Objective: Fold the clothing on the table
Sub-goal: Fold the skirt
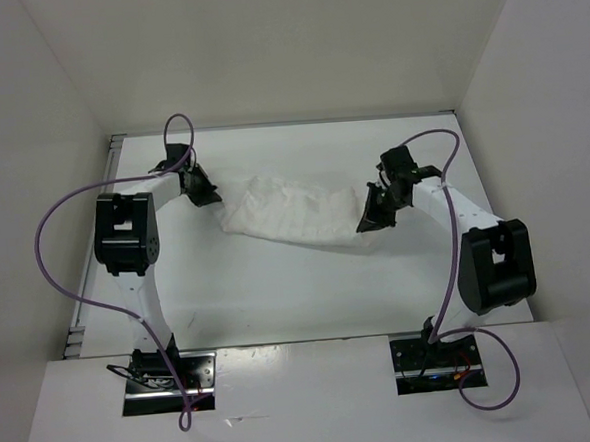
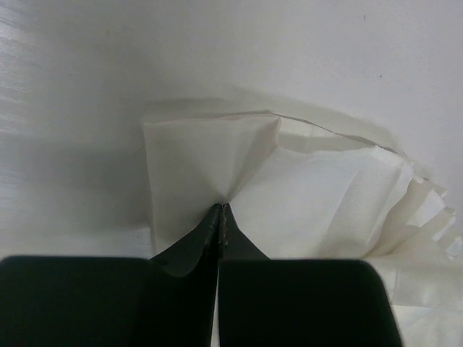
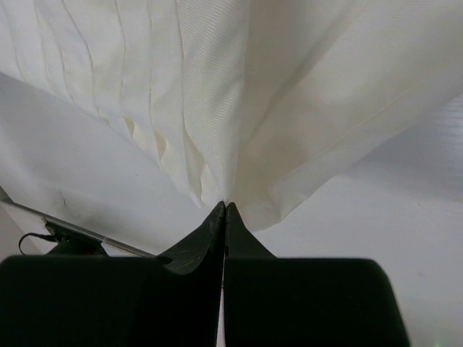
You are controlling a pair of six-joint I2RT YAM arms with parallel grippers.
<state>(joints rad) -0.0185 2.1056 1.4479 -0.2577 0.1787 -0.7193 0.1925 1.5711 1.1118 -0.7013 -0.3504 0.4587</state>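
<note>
The clothing [image 1: 292, 210] is a thin white wrinkled piece stretched across the middle of the table [image 1: 279, 292], between my two grippers. My left gripper [image 1: 211, 197] is shut on its left end. In the left wrist view the closed fingertips [image 2: 221, 208] pinch a folded corner of the clothing [image 2: 318, 195], whose layered edges fan out to the right. My right gripper [image 1: 368, 220] is shut on the right end. In the right wrist view the clothing [image 3: 217, 87] gathers into pleats that run into the closed gripper [image 3: 226, 207].
White upright walls [image 1: 49, 126] enclose the table on the left, back and right. A thin metal rail [image 1: 81, 319] runs along the table's left edge, and a rail [image 3: 79, 230] also shows in the right wrist view. Purple cables [image 1: 50, 221] loop off both arms.
</note>
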